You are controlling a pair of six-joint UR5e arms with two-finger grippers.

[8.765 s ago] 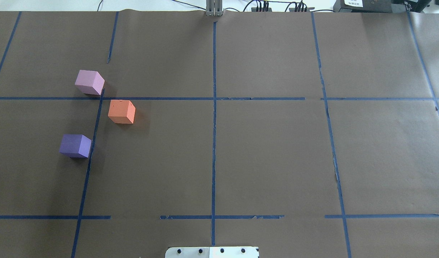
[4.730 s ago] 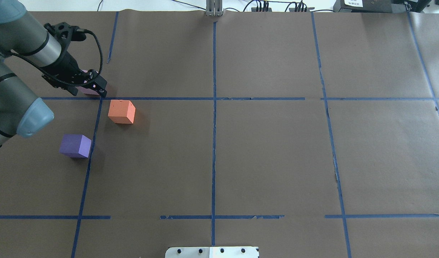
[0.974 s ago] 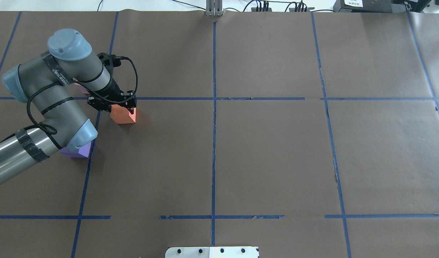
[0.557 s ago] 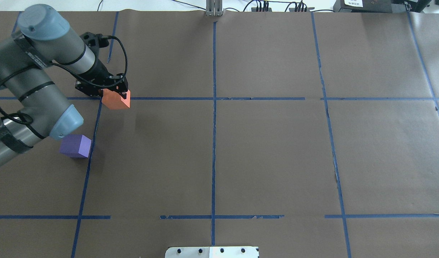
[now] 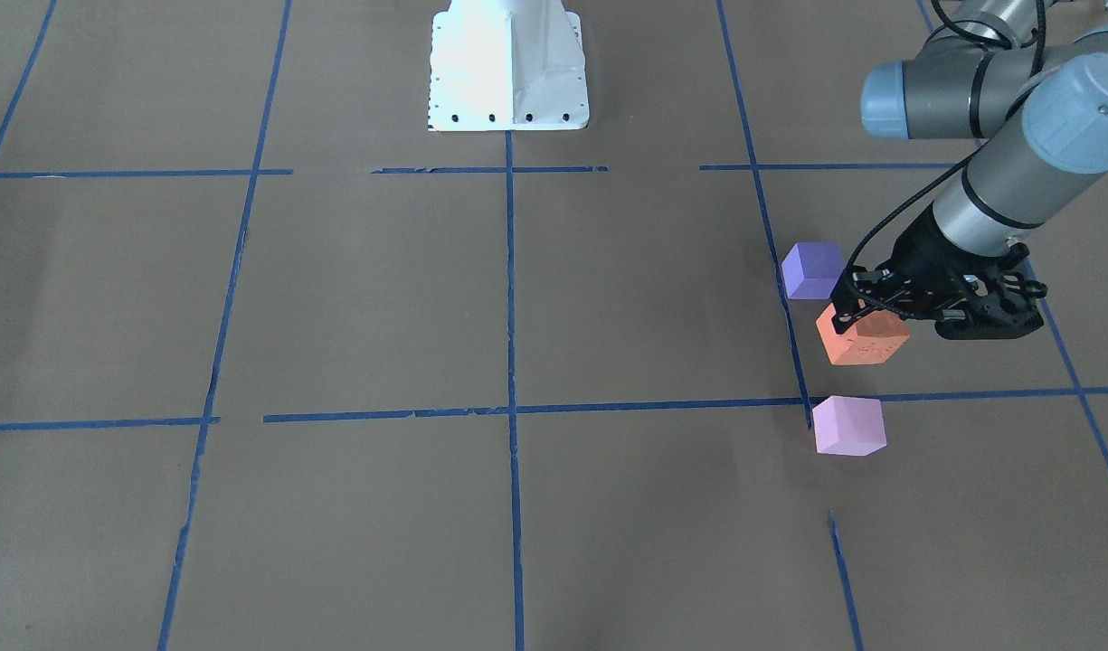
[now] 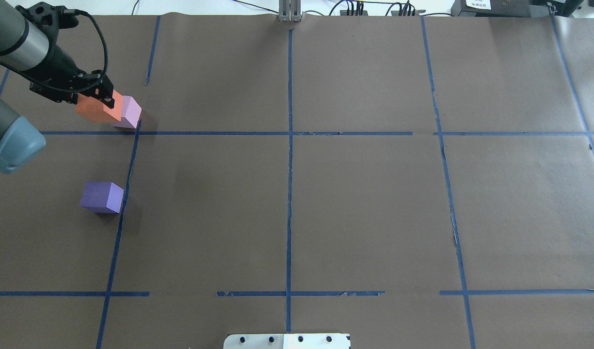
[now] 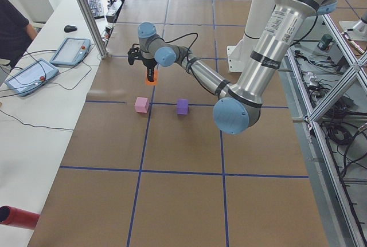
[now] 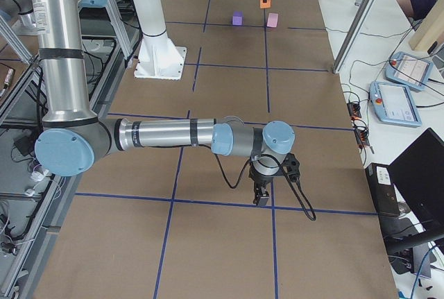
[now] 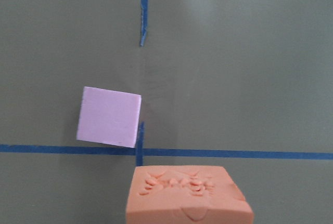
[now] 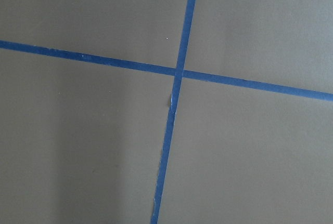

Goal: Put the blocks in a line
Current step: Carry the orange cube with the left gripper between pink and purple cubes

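Note:
My left gripper is shut on the orange block and holds it in the air at the far left of the table; the front view shows it between the other two blocks. The pale pink block lies on the table next to a tape crossing and partly behind the orange block in the overhead view. The purple block lies nearer the robot. The left wrist view shows the orange block held at the bottom and the pink block above. My right gripper hangs low over the table's right part; I cannot tell whether it is open or shut.
Blue tape lines divide the brown table cover into squares. The white robot base plate stands at the robot's edge. A side table with tablets runs along the far edge. The right wrist view shows only a tape crossing.
My left gripper closed on the orange block, lifted it off the table and carried it left and away from the robot, to beside the pink block. The pink and purple blocks have not moved.

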